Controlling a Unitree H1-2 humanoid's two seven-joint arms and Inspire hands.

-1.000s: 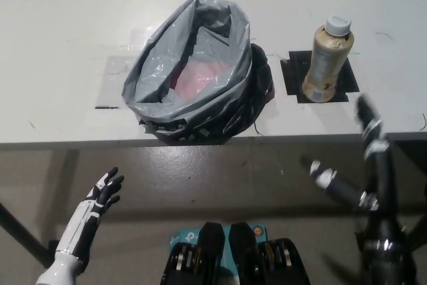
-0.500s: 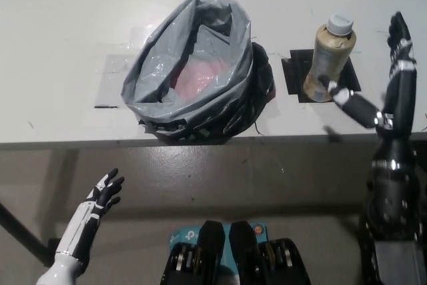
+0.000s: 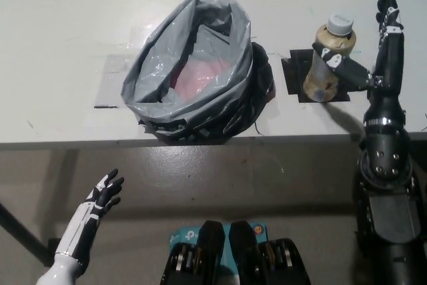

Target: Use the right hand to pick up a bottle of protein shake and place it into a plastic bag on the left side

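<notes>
Protein shake bottle (image 3: 328,59) stands upright right of the grey plastic bag (image 3: 193,65). Right hand (image 3: 373,51) spread, empty, beside bottle. Left hand (image 3: 93,208) released, below the bag.

1. The right hand (image 3: 373,65) has risen from below the bench (image 3: 60,25) edge to up over its surface.
2. Its fingers (image 3: 385,5), formerly short of the protein shake bottle (image 3: 328,58), now spread open around it: one dark finger crosses the bottle's front, the others point up just to its right.
3. The black forearm now stands nearly upright at the bench edge.
</notes>
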